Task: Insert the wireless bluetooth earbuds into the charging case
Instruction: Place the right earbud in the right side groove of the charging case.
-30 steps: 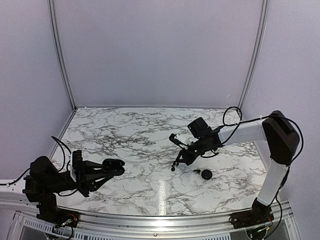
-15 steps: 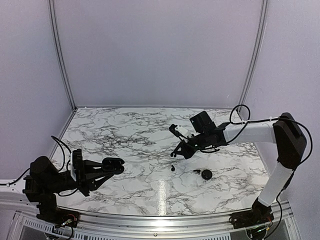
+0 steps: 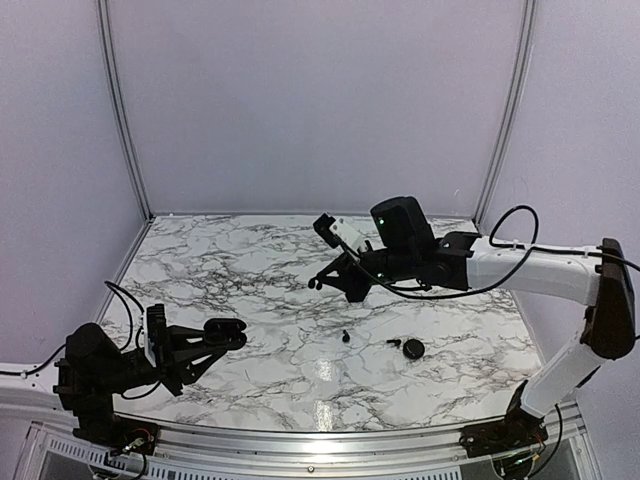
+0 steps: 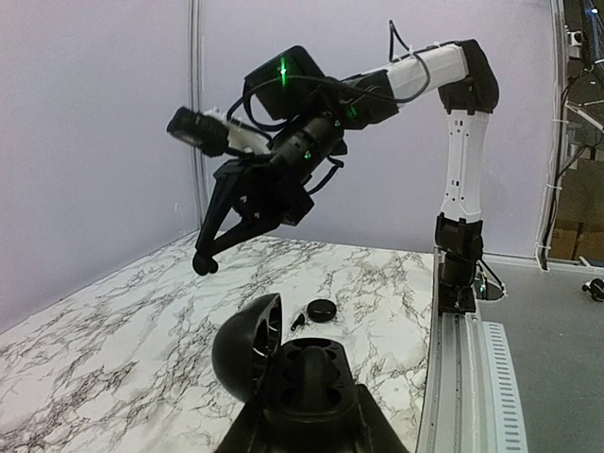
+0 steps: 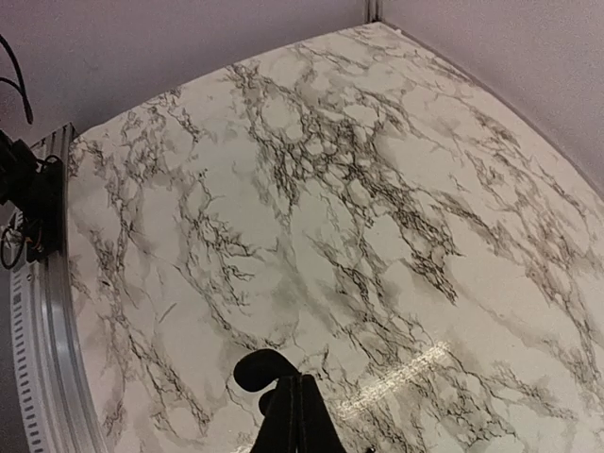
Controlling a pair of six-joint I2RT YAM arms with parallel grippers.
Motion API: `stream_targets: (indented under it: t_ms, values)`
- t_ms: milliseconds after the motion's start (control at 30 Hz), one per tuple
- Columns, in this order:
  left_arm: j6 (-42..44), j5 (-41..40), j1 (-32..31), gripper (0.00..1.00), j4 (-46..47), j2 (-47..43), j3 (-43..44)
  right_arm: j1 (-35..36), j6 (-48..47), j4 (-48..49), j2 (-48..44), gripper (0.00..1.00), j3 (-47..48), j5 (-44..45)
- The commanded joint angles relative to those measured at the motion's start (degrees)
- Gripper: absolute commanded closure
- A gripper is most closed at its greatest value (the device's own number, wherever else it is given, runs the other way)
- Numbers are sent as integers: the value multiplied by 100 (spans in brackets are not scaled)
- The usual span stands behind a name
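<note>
An open black charging case [image 4: 311,363] with its domed lid [image 4: 247,344] up is held in my left gripper [image 4: 311,401], shut on it high above the table at the near left [image 3: 222,332]. My right gripper [image 3: 320,282] hangs above the table's middle, shut on a small black earbud [image 5: 260,370] that sticks out left of the closed fingers [image 5: 300,415]; the left wrist view shows this earbud [image 4: 205,264] well above and beyond the case. A second earbud [image 3: 346,336] lies on the marble, and a third earbud [image 3: 393,343] lies beside a round black disc.
The round black disc [image 3: 413,348] rests on the marble table [image 3: 250,270] at the right, also seen as the disc [image 4: 322,310] past the case. Pale walls close the back and sides. A metal rail [image 3: 330,440] runs along the near edge.
My right gripper has risen from the table and swung left and farther away with an earbud in it, leaving another earbud where it was. The left arm has barely moved.
</note>
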Motion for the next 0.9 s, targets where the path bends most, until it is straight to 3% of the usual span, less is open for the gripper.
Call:
stream_targets:
  t_ms: [0,300,867]
  values:
    - [-107,-187,34,100,654,73,-58,342,139,182,-293,100,411,290]
    - [-272,-135,106,100,984,236,-146,1150,82,244,-621,100,827,587]
    - [-345,-187,150,100,1069,273,-91,2209,-119,465,-407,100,1219,1081]
